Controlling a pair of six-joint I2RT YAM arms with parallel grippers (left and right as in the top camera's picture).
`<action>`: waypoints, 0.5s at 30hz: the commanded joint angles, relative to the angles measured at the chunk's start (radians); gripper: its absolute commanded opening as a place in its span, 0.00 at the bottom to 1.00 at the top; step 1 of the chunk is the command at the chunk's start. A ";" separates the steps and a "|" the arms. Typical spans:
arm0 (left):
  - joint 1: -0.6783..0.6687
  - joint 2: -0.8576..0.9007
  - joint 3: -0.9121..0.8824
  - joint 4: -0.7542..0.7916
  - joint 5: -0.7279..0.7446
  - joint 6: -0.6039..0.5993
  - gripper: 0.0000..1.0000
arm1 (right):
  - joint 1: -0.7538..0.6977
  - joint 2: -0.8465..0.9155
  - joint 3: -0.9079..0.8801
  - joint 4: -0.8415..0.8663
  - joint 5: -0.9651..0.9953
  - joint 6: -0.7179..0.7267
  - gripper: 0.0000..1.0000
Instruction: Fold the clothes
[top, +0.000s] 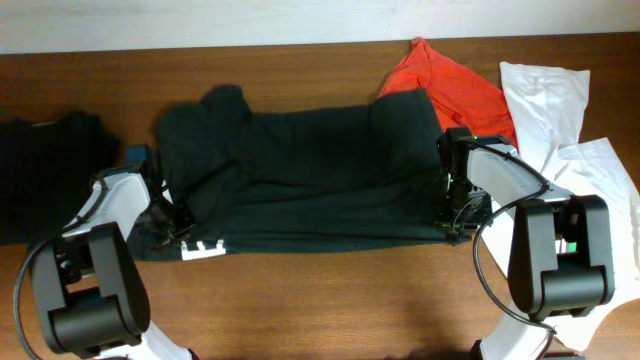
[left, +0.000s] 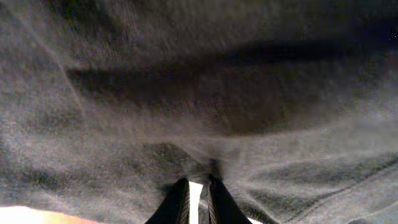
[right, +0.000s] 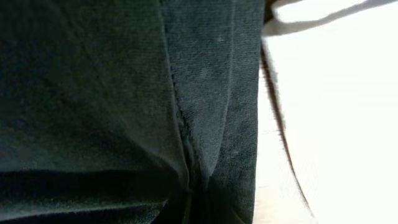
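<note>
A large black T-shirt (top: 300, 180) lies spread across the middle of the table, its white letters (top: 203, 250) showing at the lower left edge. My left gripper (top: 175, 228) sits at that lower left corner. In the left wrist view its dark fingers (left: 177, 202) stand almost together, with grey-black fabric (left: 199, 93) bunched at their tips and a white strip between them. My right gripper (top: 452, 215) is at the shirt's lower right edge. In the right wrist view the black cloth (right: 93, 93) and its hem fill the left two thirds of the frame and hide the fingers.
An orange-red shirt (top: 445, 85) lies behind the black one at the back right. White shirts (top: 545, 95) are heaped along the right side, also seen as white cloth (right: 336, 112). A dark garment (top: 45, 170) lies at the left edge. Brown table (top: 330, 310) shows in front.
</note>
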 joint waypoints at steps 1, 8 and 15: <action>0.040 0.064 -0.071 -0.075 -0.069 -0.045 0.11 | -0.010 0.011 -0.001 -0.031 0.129 0.016 0.04; 0.041 0.064 -0.071 -0.147 -0.054 -0.045 0.12 | -0.010 0.011 -0.001 -0.118 -0.035 0.060 0.04; 0.040 0.056 -0.050 -0.137 -0.053 -0.044 0.64 | -0.010 0.011 0.003 -0.093 -0.105 0.061 0.09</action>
